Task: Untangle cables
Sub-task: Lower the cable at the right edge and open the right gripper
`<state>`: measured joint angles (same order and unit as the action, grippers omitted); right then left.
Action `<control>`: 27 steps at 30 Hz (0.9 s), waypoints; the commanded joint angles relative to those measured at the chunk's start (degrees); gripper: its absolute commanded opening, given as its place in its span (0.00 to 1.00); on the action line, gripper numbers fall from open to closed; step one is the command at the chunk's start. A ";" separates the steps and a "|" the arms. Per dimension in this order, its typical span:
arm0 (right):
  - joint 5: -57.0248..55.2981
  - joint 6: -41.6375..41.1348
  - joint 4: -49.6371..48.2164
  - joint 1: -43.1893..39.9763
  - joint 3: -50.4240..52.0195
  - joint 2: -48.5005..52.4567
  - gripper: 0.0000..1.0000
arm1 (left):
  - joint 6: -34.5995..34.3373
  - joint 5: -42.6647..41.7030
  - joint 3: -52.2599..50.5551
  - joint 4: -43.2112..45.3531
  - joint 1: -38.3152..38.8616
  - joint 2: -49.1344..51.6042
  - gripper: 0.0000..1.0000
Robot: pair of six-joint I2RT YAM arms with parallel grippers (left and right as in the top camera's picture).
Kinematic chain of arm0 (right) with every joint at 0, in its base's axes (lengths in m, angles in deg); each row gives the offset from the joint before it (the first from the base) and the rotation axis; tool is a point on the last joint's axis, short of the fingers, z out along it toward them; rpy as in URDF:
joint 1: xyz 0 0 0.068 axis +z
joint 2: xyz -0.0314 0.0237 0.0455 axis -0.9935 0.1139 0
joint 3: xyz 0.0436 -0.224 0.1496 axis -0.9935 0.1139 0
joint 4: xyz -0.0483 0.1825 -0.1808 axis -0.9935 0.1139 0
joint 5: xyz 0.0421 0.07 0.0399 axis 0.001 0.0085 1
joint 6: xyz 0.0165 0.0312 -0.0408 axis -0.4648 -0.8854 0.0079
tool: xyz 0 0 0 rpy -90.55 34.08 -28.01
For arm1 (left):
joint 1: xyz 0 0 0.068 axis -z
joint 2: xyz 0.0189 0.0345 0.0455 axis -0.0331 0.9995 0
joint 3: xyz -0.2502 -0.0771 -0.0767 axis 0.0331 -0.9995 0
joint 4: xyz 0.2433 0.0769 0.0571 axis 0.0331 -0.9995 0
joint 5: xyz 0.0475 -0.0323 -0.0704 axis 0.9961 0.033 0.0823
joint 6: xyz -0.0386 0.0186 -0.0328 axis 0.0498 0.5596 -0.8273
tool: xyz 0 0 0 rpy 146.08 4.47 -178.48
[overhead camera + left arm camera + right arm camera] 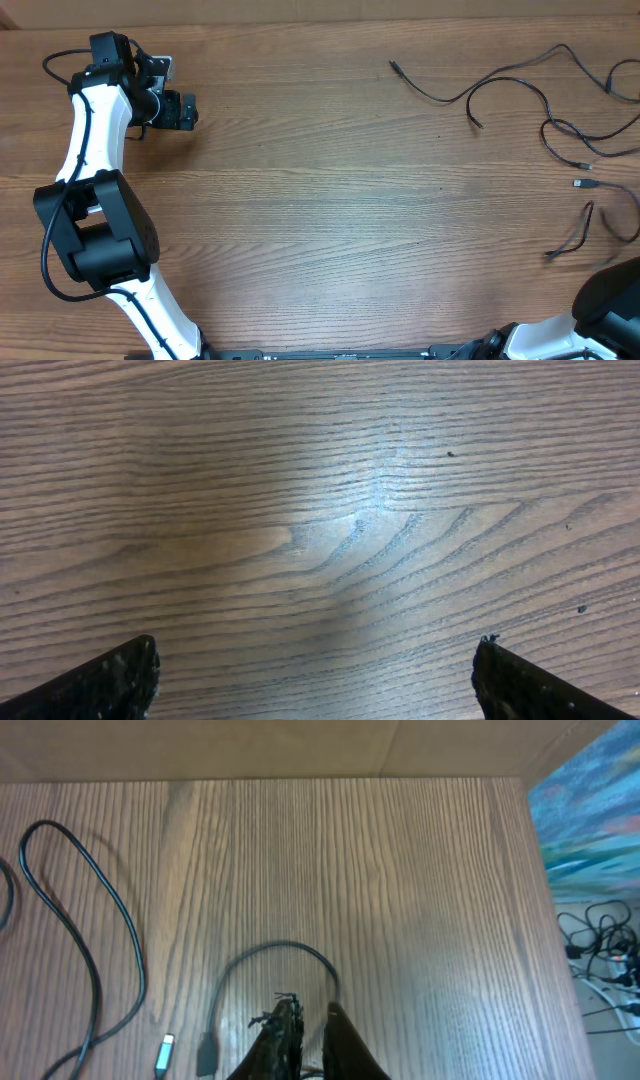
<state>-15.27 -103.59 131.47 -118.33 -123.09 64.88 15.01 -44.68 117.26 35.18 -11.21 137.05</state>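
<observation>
The left gripper (320, 685) hangs wide open over the table's (320, 200) left end. The cables (520, 85) lie spread loose at its right end. There the right gripper's (312, 1025) fingers stand nearly together against one cable loop (285, 946); whether they grasp it, I cannot tell.

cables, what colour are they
Black; the cables show best in the right wrist view.

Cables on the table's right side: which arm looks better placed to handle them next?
Right, probably. The cables lie on its side, and the right gripper sits at one loop. The left gripper hangs open over bare wood, far away.
</observation>
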 commanded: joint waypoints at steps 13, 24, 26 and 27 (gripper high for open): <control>6.51 3.19 -1.09 -0.24 0.22 -0.04 0.33 | 1.27 -0.81 0.09 0.20 0.39 0.96 1.00; 32.65 32.33 -3.65 -0.17 0.15 -0.07 1.00 | 1.27 -0.83 0.09 0.20 0.37 0.96 0.99; 34.53 33.86 -3.02 -0.17 0.15 -0.17 1.00 | 1.27 -0.83 0.09 0.20 0.37 0.96 1.00; 35.50 34.82 -2.86 -0.13 0.15 -0.33 1.00 | 1.27 -0.83 0.09 0.20 0.37 0.96 0.99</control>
<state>13.56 -76.10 128.50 -118.31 -123.07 64.88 15.01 -44.68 117.26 35.18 -11.21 137.05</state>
